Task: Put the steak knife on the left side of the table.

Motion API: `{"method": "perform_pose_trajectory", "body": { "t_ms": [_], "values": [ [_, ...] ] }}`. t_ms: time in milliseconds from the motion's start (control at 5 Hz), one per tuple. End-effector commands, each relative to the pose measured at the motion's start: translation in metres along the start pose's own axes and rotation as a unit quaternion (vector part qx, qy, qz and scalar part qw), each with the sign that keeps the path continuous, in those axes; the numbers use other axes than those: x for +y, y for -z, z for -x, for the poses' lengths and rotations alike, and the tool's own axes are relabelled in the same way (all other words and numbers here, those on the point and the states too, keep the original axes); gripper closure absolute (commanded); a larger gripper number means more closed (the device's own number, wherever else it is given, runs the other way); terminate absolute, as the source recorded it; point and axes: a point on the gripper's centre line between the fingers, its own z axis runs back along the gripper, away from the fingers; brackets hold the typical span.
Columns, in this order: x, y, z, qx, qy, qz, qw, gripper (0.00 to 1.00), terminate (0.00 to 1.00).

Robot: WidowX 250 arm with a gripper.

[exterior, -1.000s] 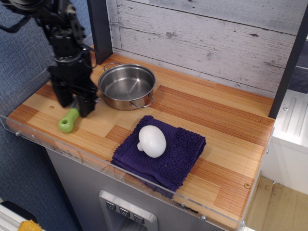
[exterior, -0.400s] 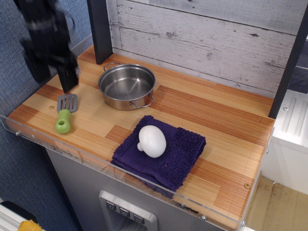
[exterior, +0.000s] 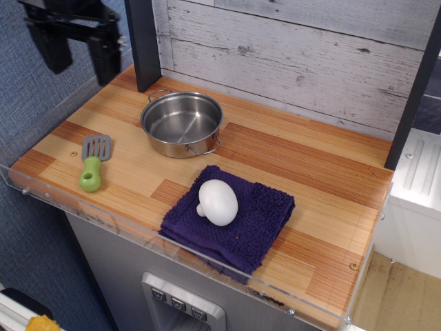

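The steak knife (exterior: 92, 162), a small toy utensil with a flat grey slotted head and a lime-green handle, lies flat on the left side of the striped wooden table (exterior: 303, 172), near the front acrylic rim. My gripper (exterior: 78, 54) is high above the table's far left corner, well clear of the knife. Its two black fingers hang apart and hold nothing.
A steel pot (exterior: 182, 123) stands right of the knife. A white mushroom (exterior: 218, 201) lies on a folded purple cloth (exterior: 234, 219) at the front middle. A dark post (exterior: 142, 43) rises at the back left, against the plank wall.
My gripper let go of the knife, which now lies on the table, and rose up and back to the top left corner.
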Motion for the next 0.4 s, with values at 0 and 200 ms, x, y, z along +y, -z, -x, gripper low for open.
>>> {"method": "perform_pose_trajectory", "body": {
  "t_ms": [0,200],
  "values": [
    [-0.0117,-0.0138,-0.0022,0.000,-0.028,-0.031,0.9991,0.00,0.00],
    [-0.0117,-0.0138,-0.0022,0.000,-0.028,-0.031,0.9991,0.00,1.00]
  ]
}}
